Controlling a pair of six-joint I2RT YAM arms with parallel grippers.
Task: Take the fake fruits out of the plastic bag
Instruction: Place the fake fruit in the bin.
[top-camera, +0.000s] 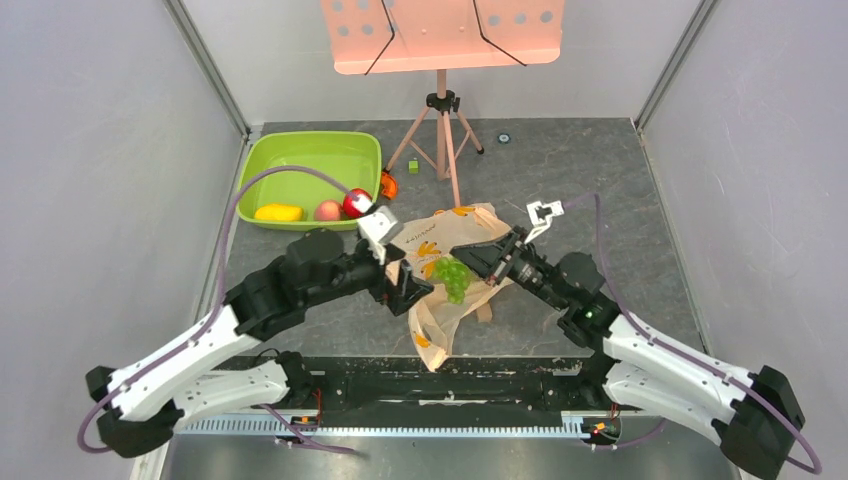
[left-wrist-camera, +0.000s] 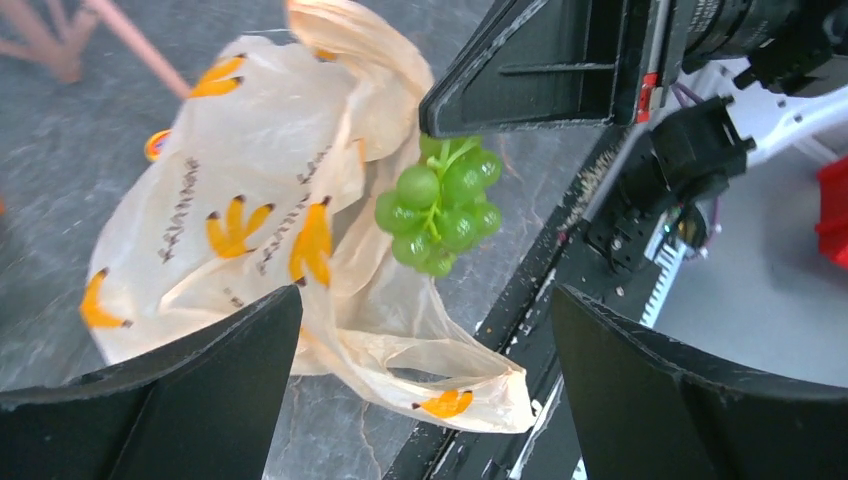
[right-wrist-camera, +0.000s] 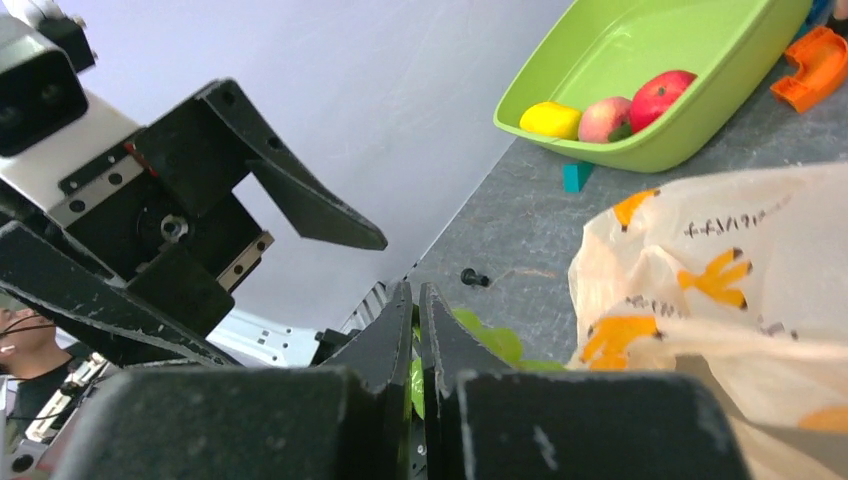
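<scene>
Your R gripper (left-wrist-camera: 432, 122) is pinched shut on the grape bunch (left-wrist-camera: 440, 205) stem, dangling it over the plastic bag (top-camera: 452, 236) mid-bench, L gripper (left-wrist-camera: 425, 305) wide and empty, prob. for transfer to the green tub (top-camera: 320, 170), far-left corner.

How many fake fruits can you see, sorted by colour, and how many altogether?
Yellow: 1, the oblong fruit in the green tub
Pinkish: 1, the peach in the tub
Red: 1, the apple in the tub
Green: 1, the grape bunch held by the right pincer
Total: 4
</scene>
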